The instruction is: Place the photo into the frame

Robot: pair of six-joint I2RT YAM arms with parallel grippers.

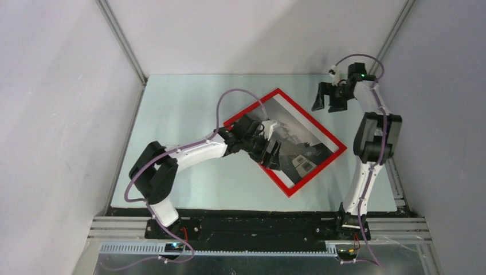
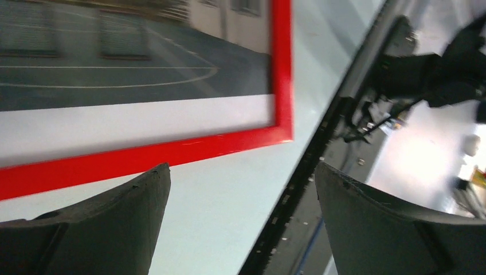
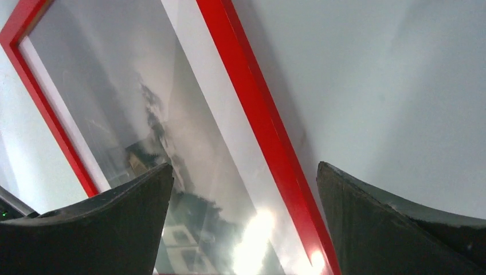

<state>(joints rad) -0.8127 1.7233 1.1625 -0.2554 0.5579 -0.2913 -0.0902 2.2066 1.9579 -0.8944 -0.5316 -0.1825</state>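
The red frame [image 1: 338,148] lies flat on the pale table, turned like a diamond, red front up. The grey misty photo [image 1: 298,137] with a house shows inside it, under glare. My left gripper [image 1: 273,153] is open and empty, hovering over the frame's left part. In the left wrist view the frame's red corner [image 2: 281,86] and the photo [image 2: 132,63] lie beyond my open fingers. My right gripper [image 1: 329,103] is open and empty, raised above the table past the frame's upper right edge. The right wrist view shows the frame [image 3: 252,120] and photo [image 3: 166,149] below.
The pale table [image 1: 183,114] has grey walls on three sides and metal rails at its corners. A black strip and the arm bases [image 1: 166,220] run along the near edge. The table edge [image 2: 321,149] shows in the left wrist view.
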